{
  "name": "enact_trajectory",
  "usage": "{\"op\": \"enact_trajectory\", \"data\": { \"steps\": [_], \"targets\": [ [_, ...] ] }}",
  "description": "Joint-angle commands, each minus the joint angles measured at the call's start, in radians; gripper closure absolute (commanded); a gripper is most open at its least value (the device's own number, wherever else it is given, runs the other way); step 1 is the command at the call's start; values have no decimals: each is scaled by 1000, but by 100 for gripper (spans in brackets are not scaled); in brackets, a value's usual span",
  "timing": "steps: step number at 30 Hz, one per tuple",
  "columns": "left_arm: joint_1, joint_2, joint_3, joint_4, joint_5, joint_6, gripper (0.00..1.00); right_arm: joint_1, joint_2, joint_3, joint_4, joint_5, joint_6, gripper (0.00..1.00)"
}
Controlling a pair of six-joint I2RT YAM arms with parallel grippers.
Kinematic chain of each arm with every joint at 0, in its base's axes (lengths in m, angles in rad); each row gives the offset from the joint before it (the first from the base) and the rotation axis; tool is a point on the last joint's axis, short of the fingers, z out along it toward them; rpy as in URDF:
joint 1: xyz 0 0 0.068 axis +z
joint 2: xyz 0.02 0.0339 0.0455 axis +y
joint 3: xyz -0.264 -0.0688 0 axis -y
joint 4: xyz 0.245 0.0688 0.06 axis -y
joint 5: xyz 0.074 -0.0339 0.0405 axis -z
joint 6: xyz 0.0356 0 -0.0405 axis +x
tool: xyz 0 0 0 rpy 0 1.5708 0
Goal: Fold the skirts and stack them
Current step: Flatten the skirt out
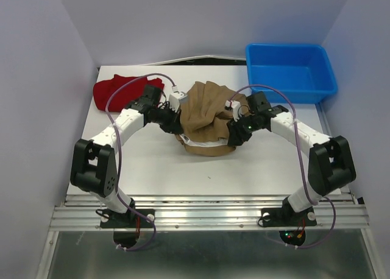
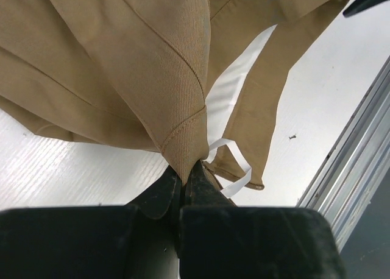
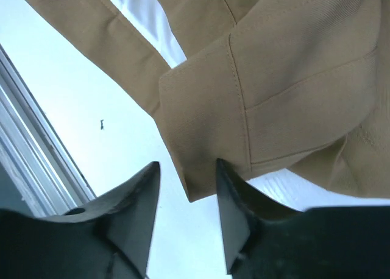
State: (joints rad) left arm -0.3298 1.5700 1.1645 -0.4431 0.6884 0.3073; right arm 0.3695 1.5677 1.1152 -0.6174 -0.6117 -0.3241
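Two skirts lie on the white worktop [image 1: 152, 163]. The red skirt [image 1: 122, 90] sits bunched at the far left. The tan skirt [image 1: 204, 117] is a rumpled heap in the middle, between the two arms. A blue bin [image 1: 291, 69] stands at the far right corner, apart from both skirts.

The left gripper [image 1: 177, 128] is at the heap's left side. In its wrist view the left gripper [image 2: 186, 169] has its jaws closed tight on a fold of the tan skirt [image 2: 146, 66], pinching the stitched hem so the cloth fans upward from the fingertips. White lining [image 2: 234, 90] and a thin white loop [image 2: 234, 163] show beside the pinched fold.

The right gripper [image 1: 234, 133] is at the heap's right side. In its wrist view the right gripper [image 3: 187, 169] has its jaws parted, and a hemmed corner of the tan skirt [image 3: 286, 90] hangs down into the gap without being pinched
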Motion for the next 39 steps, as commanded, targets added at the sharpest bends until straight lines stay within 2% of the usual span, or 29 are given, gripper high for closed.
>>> {"op": "enact_trajectory", "data": {
  "steps": [1,4,6,8,11,16,22,27,32,39],
  "targets": [
    [3,1,-9,38,59,-16,100,5,21,37,15,10,17,49],
    [3,1,-25,43,71,-10,100,5,3,89,-50,33,-27,42],
    [3,-1,-29,43,74,-5,100,5,-33,113,-68,44,-18,34],
    [3,-5,-38,47,72,-5,100,5,-41,179,-79,81,23,32],
    [3,-25,-54,66,83,-23,100,5,-14,282,-93,72,86,33],
    [2,-38,-71,86,103,-54,100,40,46,354,-68,75,180,42],
    [2,-39,-75,90,119,-63,100,167,121,370,-105,223,240,43],
    [0,-41,-72,95,125,-69,100,189,213,400,-159,309,284,47],
    [-2,-47,-80,101,128,-71,100,189,219,387,-140,411,321,45],
    [-5,-53,-92,107,129,-68,100,198,166,417,-120,417,350,44]
  ]
}}
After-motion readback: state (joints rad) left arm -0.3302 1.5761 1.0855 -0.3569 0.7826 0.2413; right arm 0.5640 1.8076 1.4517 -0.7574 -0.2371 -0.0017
